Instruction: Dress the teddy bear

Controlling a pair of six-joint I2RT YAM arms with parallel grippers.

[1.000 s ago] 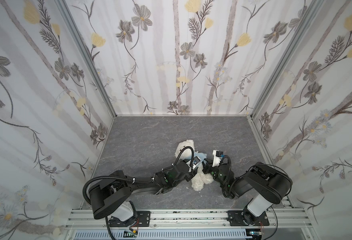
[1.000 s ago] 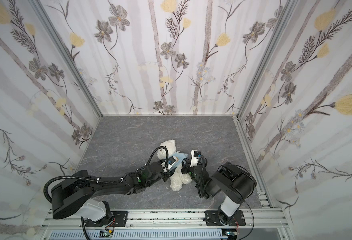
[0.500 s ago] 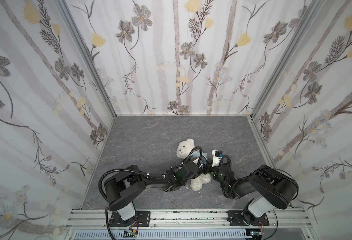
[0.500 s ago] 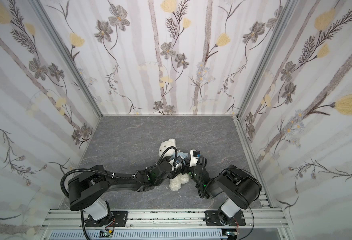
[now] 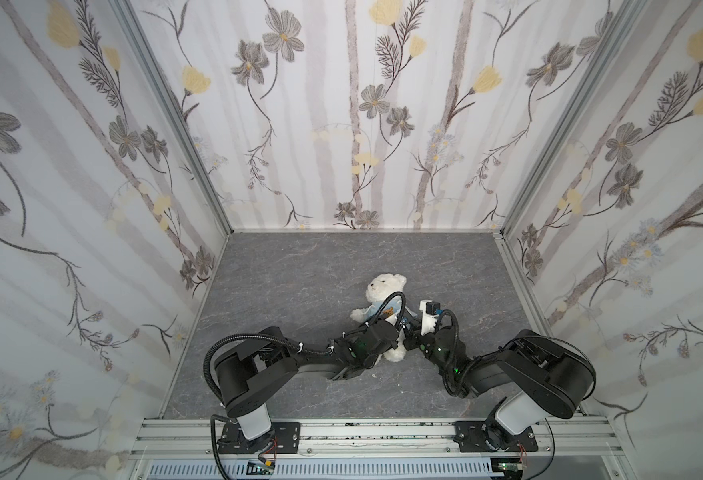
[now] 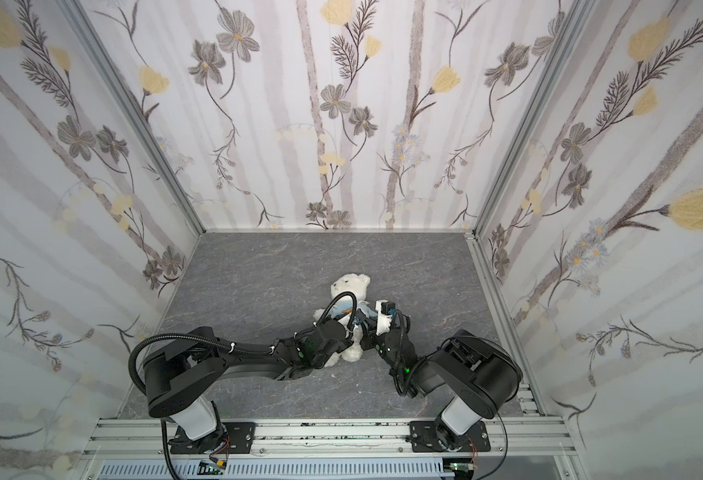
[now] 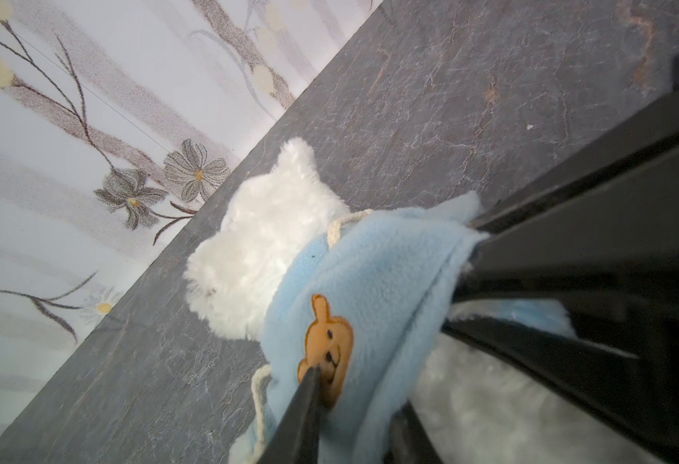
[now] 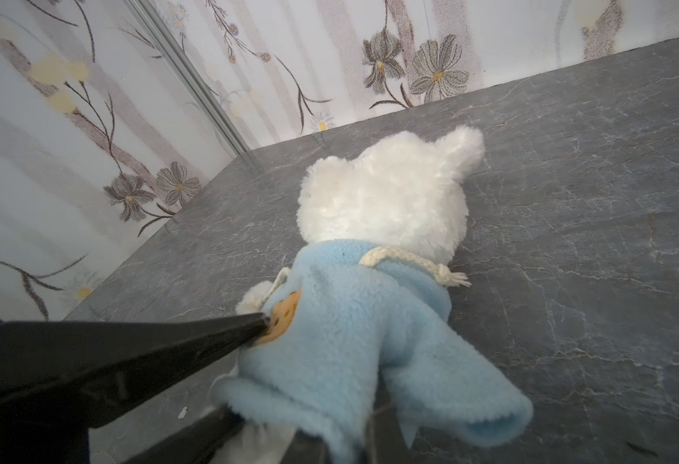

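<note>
A: What did the room look like?
B: Booth, 3 sides: back wall [image 5: 362, 124], left wall [image 5: 71, 208], right wall [image 5: 632, 187]. All had pale striped wallpaper [image 6: 341, 187] w/ grey & yellow flowers [image 5: 283, 37] on thin dark stalks.
A: Corners?
B: Silver metal posts [image 5: 175, 124] ran up both back corners.
A: And underneath?
B: The table [image 5: 299, 266] was dark grey, slate-look w/ pale veins. A silver rail [image 5: 362, 432] ran along the front edge, approx. full width. Light was soft & even.
</note>
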